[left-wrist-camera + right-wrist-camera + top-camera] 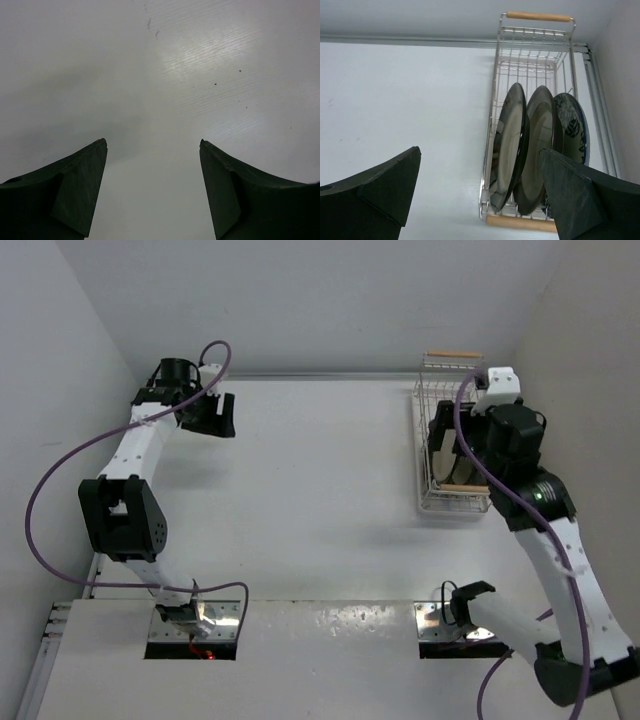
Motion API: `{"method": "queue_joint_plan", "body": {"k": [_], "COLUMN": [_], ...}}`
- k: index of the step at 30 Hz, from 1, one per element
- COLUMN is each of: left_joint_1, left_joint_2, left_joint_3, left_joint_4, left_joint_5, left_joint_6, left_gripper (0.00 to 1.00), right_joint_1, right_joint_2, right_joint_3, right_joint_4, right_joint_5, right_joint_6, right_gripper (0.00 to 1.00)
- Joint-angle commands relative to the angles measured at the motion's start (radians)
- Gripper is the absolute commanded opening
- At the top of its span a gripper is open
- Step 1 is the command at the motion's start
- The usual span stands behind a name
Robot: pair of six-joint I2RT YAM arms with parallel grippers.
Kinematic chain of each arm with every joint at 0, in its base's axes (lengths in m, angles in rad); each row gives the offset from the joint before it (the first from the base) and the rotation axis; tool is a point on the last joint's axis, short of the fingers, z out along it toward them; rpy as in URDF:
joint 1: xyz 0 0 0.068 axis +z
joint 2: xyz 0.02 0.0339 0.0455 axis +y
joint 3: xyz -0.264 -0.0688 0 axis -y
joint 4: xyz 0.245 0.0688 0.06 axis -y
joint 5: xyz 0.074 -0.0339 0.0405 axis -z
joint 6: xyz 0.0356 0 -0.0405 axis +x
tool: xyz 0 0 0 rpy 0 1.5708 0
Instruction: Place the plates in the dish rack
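Observation:
The dish rack [436, 375] stands at the table's back right; it also shows in the right wrist view [535, 37]. Three plates stand on edge in it: a cream plate with a dark rim [507, 150], a second cream plate with a dark rim [539, 145], and a blue floral plate [572, 127]. My right gripper [480, 155] is open and empty, above the rack's near end; in the top view the arm [505, 430] covers most of the plates. My left gripper [215, 415] is open and empty at the back left, over bare table [152, 142].
White walls close the table at the back, left and right. The rack sits close to the right wall. The arm bases and two metal mounting plates [195, 620] lie at the near edge. Purple cables loop beside each arm.

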Motion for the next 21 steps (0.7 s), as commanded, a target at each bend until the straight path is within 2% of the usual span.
{"method": "queue_joint_plan", "body": {"k": [1, 4, 5, 11, 15, 21], "left_joint_1": [0.041, 0.069, 0.082, 0.121, 0.131, 0.131], "left_joint_2": [-0.110, -0.162, -0.175, -0.309, -0.415, -0.548], "left_joint_3": [-0.023, -0.106, -0.149, -0.279, -0.391, -0.510], "left_joint_4": [0.003, 0.003, 0.003, -0.026, -0.047, -0.076], "left_joint_5": [-0.021, -0.041, -0.041, -0.061, -0.117, -0.191], "left_joint_6": [0.024, 0.035, 0.044, 0.075, 0.104, 0.126], "left_gripper": [0.79, 0.79, 0.79, 0.79, 0.79, 0.79], "right_joint_1": [-0.011, -0.009, -0.008, -0.009, -0.008, -0.008], "right_joint_2": [-0.115, -0.226, -0.246, -0.398, -0.465, -0.533], "right_joint_3": [-0.039, -0.146, -0.245, -0.490, -0.597, -0.648], "right_joint_4": [-0.178, -0.264, -0.313, -0.366, -0.366, -0.387], "right_joint_5": [-0.138, -0.171, -0.181, -0.187, -0.260, -0.288], "right_joint_6": [0.021, 0.109, 0.123, 0.353, 0.465, 0.512], "right_gripper": [1.00, 1.00, 1.00, 1.00, 1.00, 1.00]}}
